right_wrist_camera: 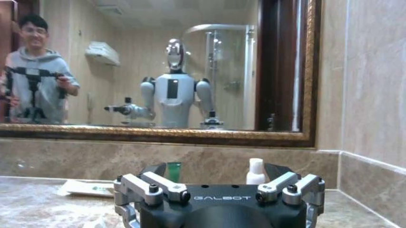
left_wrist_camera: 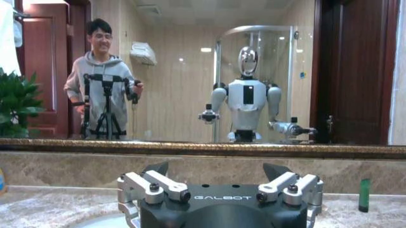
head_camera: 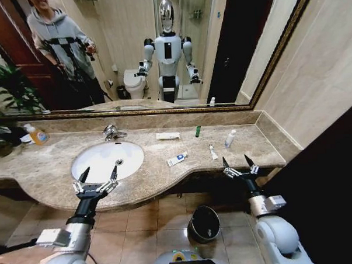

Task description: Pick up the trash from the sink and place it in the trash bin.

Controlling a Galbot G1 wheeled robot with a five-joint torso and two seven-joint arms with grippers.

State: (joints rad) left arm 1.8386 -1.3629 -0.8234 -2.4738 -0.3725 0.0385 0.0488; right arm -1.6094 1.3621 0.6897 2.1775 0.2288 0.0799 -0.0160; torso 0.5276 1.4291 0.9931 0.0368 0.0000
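Your left gripper point(head_camera: 98, 173) hovers over the front rim of the sink point(head_camera: 87, 162), fingers spread apart, empty. Your right gripper point(head_camera: 236, 162) hangs at the front edge of the marble counter point(head_camera: 48, 158) near its right end, fingers likewise apart and holding nothing.

The basin itself looks bare apart from the drain hole; the litter lies on the counter to its right. The flat white packet point(head_camera: 167, 136) rests near the back wall, long axis running left–right. The green tube point(head_camera: 197, 131) stands upright just right of it. The white-blue packet point(head_camera: 177, 159) lies closer to the front edge, long axis slanted, right end pointing toward the back. The white tube point(head_camera: 213, 152) lies with its long axis roughly front-to-back. The white mini bottle point(head_camera: 229, 139) stands slightly tilted, cap up, near the right end.

The trash bin point(head_camera: 204, 224) sits on the tiled floor below the counter, between your arms. The orange-labelled soap bottle point(head_camera: 36, 134) stands at the far left.
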